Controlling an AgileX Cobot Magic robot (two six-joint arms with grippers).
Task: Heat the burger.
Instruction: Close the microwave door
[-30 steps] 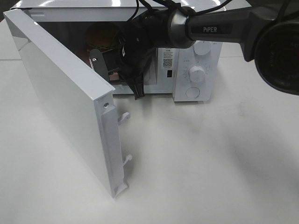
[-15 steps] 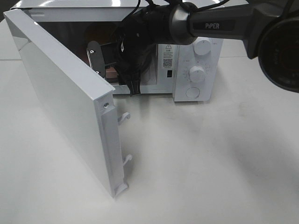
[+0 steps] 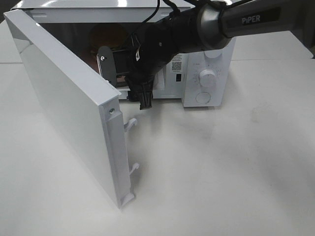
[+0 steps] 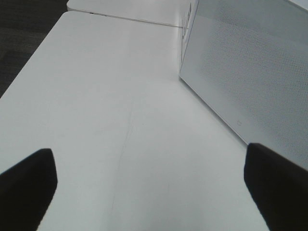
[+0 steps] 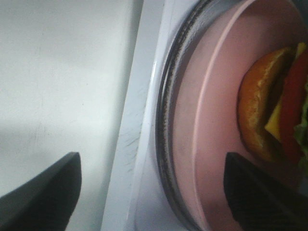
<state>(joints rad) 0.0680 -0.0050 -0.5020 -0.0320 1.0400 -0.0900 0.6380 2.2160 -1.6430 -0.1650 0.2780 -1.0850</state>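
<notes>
Inside the microwave [image 3: 209, 54], our right gripper [image 5: 154, 192] had just spread wide, releasing the plate [image 5: 211, 125] with the burger [image 5: 267, 113] on it, ready for heating, while our left gripper [image 4: 149, 159] hung open and empty outside the microwave.

The white microwave [image 3: 222, 73] sits at the back of the table [image 3: 221, 172], its door [image 3: 64, 108] swung wide out from the microwave's left side. Two latch hooks [image 3: 132, 123] poke from the door's free edge. The right arm [image 3: 216, 24], lettered PIPER, comes in from beyond the microwave's right side, crossing above the knob [image 3: 207, 77] and round button [image 3: 203, 97] on its panel. The right gripper [image 3: 114, 69] is in the microwave's open mouth. Two black fingers show there, spread apart below the wrist. Deep in the microwave's cavity there's a dim brownish shape, too dark to name.
</notes>
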